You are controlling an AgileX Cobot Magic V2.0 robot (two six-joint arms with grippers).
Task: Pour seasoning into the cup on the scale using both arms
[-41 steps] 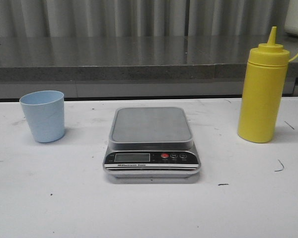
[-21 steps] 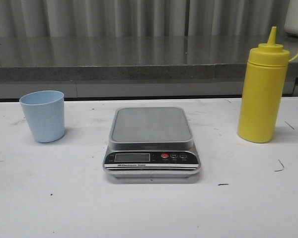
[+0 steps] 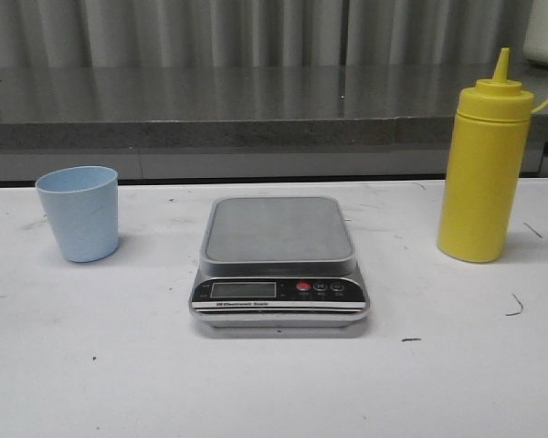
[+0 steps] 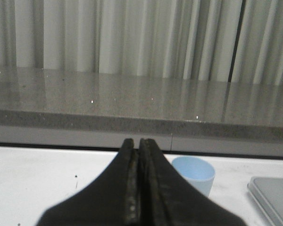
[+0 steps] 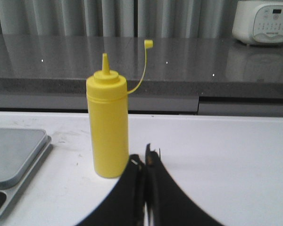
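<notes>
The silver-grey scale (image 3: 279, 239) lies mid-table with nothing on its platform. The light blue cup (image 3: 79, 213) stands upright on the table to its left. The yellow seasoning bottle (image 3: 483, 169) stands upright to the right, its cap hanging off on a tether. No arm shows in the front view. In the left wrist view my left gripper (image 4: 137, 141) is shut and empty, with the cup (image 4: 194, 174) just beyond it and a corner of the scale (image 4: 272, 193) to one side. My right gripper (image 5: 144, 157) is shut and empty, close beside the bottle (image 5: 107, 131).
A grey stone counter (image 3: 256, 114) runs along the back edge of the white table (image 3: 274, 383), with a curtain behind it. A white appliance (image 5: 263, 21) sits on that counter at the far right.
</notes>
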